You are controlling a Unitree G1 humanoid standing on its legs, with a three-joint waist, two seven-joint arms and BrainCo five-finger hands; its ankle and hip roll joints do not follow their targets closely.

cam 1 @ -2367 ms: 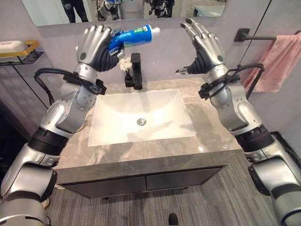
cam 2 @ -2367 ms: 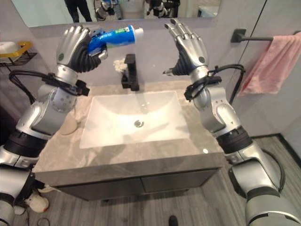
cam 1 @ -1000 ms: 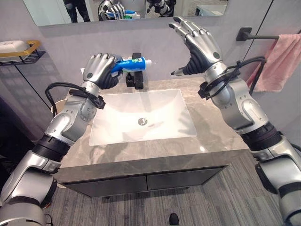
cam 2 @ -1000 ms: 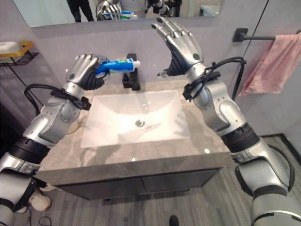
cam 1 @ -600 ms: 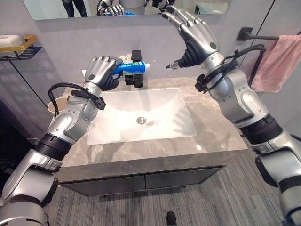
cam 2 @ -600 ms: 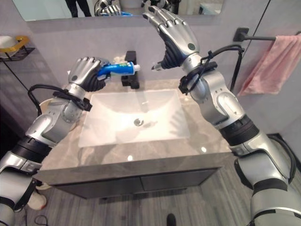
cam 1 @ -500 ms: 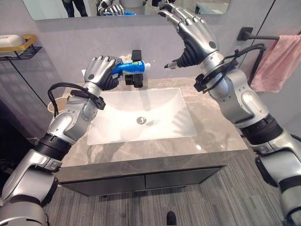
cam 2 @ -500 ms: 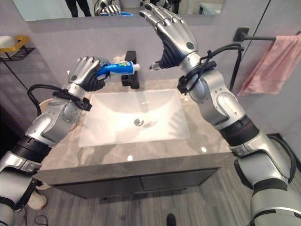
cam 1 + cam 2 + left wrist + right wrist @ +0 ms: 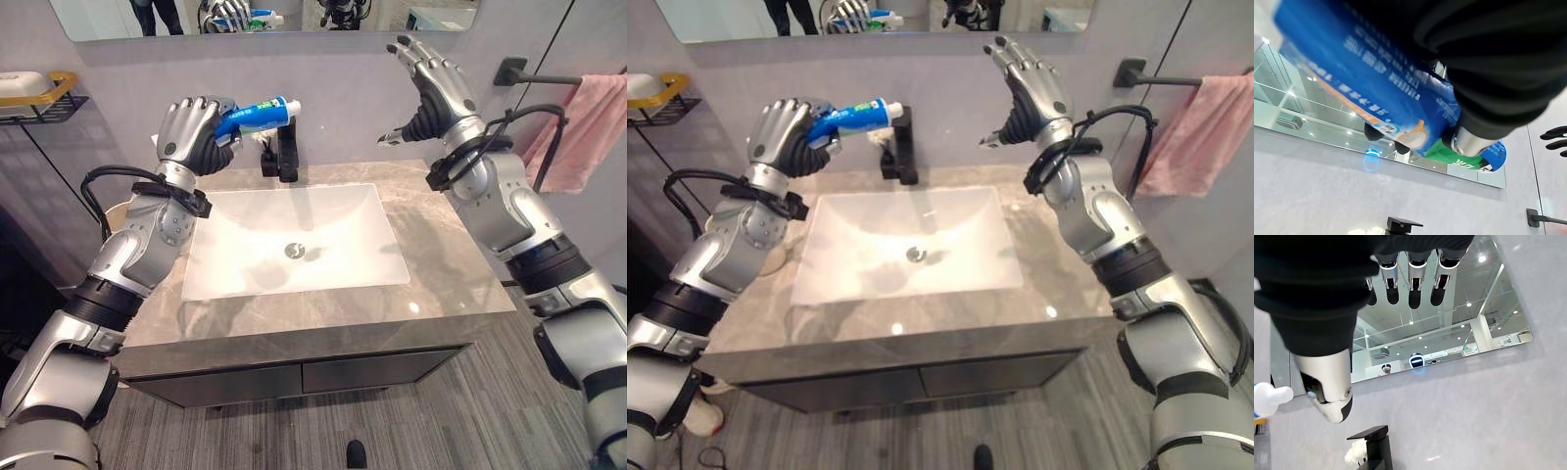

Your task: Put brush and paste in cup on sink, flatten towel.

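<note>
**Grey bathroom, stone vanity**

Pale grey walls carry a wide mirror (image 9: 265, 15). A veined grey counter (image 9: 441, 255) holds a white basin (image 9: 294, 245) and black tap (image 9: 286, 147) — dark cabinet below, grey plank floor (image 9: 441, 421).

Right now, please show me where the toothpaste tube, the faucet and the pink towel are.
toothpaste tube (image 9: 257, 114), left eye view, middle of its blue body.
faucet (image 9: 286, 149), left eye view, its black upright body.
pink towel (image 9: 586, 127), left eye view, the hanging cloth's middle.
</note>
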